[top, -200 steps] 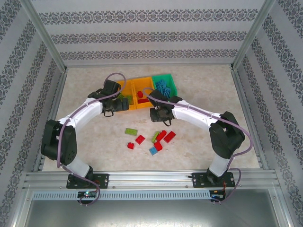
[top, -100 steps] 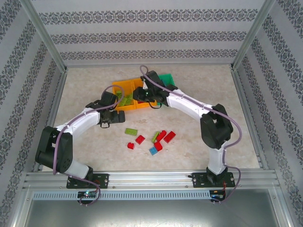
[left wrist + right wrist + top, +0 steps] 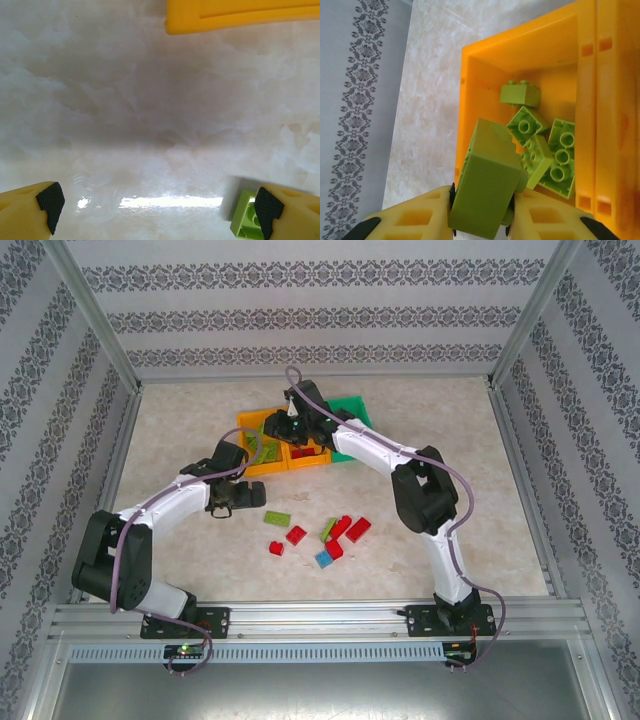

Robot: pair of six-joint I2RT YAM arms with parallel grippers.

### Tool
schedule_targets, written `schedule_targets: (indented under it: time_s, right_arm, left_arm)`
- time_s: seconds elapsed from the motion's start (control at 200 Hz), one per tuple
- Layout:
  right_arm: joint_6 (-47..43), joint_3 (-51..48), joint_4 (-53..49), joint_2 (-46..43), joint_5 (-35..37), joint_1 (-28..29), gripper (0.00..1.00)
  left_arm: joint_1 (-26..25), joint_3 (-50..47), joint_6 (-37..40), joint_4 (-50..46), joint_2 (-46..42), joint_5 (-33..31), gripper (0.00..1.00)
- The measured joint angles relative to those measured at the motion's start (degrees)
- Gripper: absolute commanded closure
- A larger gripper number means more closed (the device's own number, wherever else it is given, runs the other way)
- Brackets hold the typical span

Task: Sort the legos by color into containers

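Legos sorted by colour, part done; items as follows

Right gripper [image 3: 482, 217]: fingers clamped on a lime green brick [image 3: 487, 192], held tilted over the rim of the left orange bin [image 3: 470, 75]. Brick not yet let go. From above, the arm reaches across the row of bins.

Left orange bin, contents: binned lime bricks [image 3: 545, 150], about five, lying loose on the floor of the bin. No other colour seen among them.

Middle orange bin [image 3: 318, 462]: red pieces show inside; number cannot be told.

Green bin [image 3: 352, 408]: mostly covered by the right arm; contents cannot be told.

Left gripper [image 3: 157, 215]: fingers spread wide, nothing between them, low over the bare table [image 3: 150, 100]. A stray lime brick [image 3: 245, 220] lies just beside one pad [image 3: 265, 212], outside the gap rather than in it. An orange bin's edge stands at the far side of this view.

Loose on the table, between the two arms and near the bins:
- long lime brick [image 3: 277, 519], nearest the left gripper, probably the one at its pad
- small lime piece [image 3: 328, 530], among the reds
- blue brick [image 3: 324, 559], single
- red bricks [image 3: 358, 530], about five, some touching each other, two lying apart to the left

Status, as a judgement: at least two bins are in use and correctly filled as far as can be seen. Outstanding: drop the held brick; then two lime, one blue and the reds remain to be carried
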Motion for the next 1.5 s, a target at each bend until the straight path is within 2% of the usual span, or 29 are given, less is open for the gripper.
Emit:
schedule_targets:
  time_s: [0.135, 0.19, 0.235, 0.385, 0.609, 0.774, 1.034, 1.304, 1.499]
  right_arm:
    - [1.0, 2.6, 0.1, 2.7, -0.4, -0.5, 0.61]
    - [1.4, 3.0, 0.0, 3.4, -0.5, -0.6, 0.51]
    - [1.4, 3.1, 0.0, 3.7, -0.7, -0.7, 0.48]
    - [1.2, 3.2, 0.0, 4.0, -1.2, -0.8, 0.40]
    - [1.1, 3.3, 0.0, 3.9, -2.5, -0.8, 0.34]
    - [0.7, 2.0, 0.0, 1.9, -2.7, -0.8, 0.33]
    - [0.2, -7.3, 1.0, -8.9, -2.6, -2.0, 0.32]
    - [0.0, -15.7, 2.5, -13.0, -2.2, -6.4, 0.32]
    - [-0.4, -20.3, 2.4, -15.3, -1.3, -7.2, 0.31]
  left_arm:
    - [0.0, -0.9, -0.3, 0.5, 0.0, 1.5, 0.00]
    - [0.0, -1.4, -0.4, 0.7, -0.1, 2.2, 0.00]
    - [0.0, -1.7, -0.6, 0.9, -0.1, 2.8, 0.00]
    - [-1.2, -2.3, -1.3, 1.5, -0.1, 4.1, 0.00]
    - [-6.8, -2.3, -3.0, 1.7, -0.1, 4.5, 0.00]
    - [-11.1, -2.3, -4.6, 1.7, 0.0, 4.3, 0.00]
    - [-15.0, -2.0, -6.2, 1.7, 1.9, 3.4, 0.00]
    - [-17.1, 1.5, -5.0, 1.3, 6.2, 1.9, 0.00]
    - [-17.2, 4.2, -3.9, 1.1, 9.9, 1.4, 0.00]
